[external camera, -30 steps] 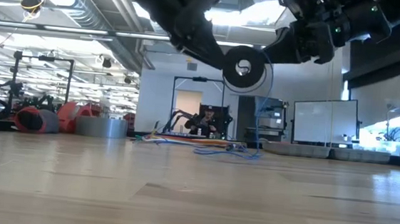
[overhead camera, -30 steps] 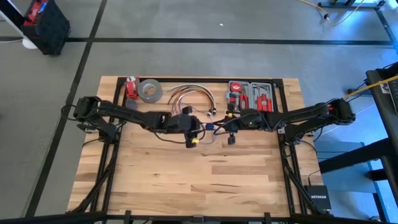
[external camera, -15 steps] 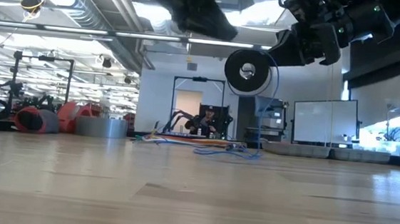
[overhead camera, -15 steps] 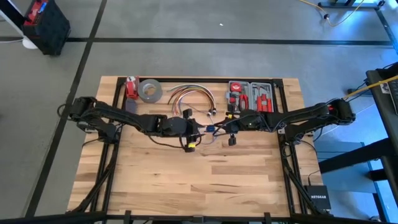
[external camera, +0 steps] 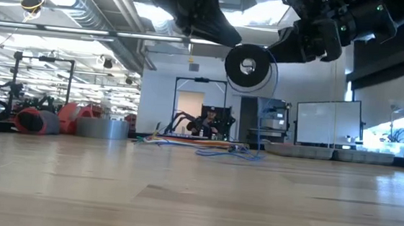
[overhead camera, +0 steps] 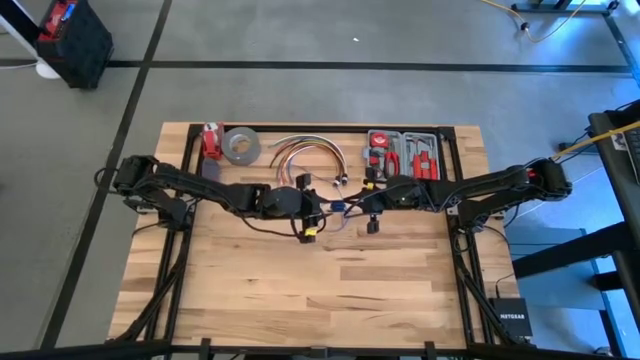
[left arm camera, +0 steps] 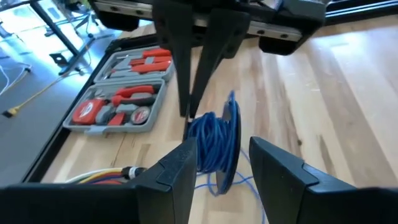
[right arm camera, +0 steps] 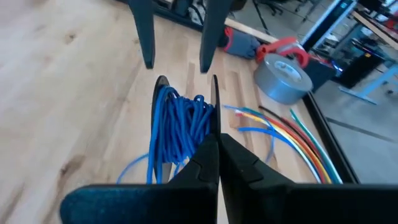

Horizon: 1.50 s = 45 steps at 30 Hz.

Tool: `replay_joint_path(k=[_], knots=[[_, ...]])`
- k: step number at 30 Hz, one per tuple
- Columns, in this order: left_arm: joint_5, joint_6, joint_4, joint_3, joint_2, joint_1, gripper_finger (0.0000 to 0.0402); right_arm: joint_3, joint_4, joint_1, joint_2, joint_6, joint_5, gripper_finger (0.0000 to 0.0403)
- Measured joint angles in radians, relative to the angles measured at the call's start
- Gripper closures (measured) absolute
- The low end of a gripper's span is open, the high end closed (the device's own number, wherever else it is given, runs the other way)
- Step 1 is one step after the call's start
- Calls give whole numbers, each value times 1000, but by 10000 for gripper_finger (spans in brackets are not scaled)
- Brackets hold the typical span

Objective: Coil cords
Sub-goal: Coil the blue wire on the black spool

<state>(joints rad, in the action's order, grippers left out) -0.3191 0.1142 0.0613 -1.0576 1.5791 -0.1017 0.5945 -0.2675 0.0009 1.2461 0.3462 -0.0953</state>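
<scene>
While your right hand [right arm camera: 214,146] stayed pinched shut on the spool of blue cord [right arm camera: 180,127] raised over the table's [overhead camera: 330,290] middle, your left hand [left arm camera: 217,165], open and empty, faced it from the left, spool axis running front-back.

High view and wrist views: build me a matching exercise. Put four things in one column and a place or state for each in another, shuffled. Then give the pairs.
Things:
1. tool case
2. grey tape roll
3. spool of blue cord
4. left gripper

Places or states:
A. held in the air at the shut fingertips of the right gripper
B. open, facing the spool
C. far edge, on the left arm's side of the coloured cable bundle
D. far edge, on the right arm's side of the bundle

Pairs: 1-D, 2-C, 3-A, 4-B.
</scene>
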Motion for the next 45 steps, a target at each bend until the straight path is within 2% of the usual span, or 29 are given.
replay_joint_path(k=[7,34,45], knots=[[2,3,6,0,0,-2,260,0,-20,0,0,-2,53,401],[4,33,26,0,37,8,260,0,-86,0,75,-21,53,401],[-11,55,19,-10,-4,-23,260,0,-74,0,75,-22,89,401]])
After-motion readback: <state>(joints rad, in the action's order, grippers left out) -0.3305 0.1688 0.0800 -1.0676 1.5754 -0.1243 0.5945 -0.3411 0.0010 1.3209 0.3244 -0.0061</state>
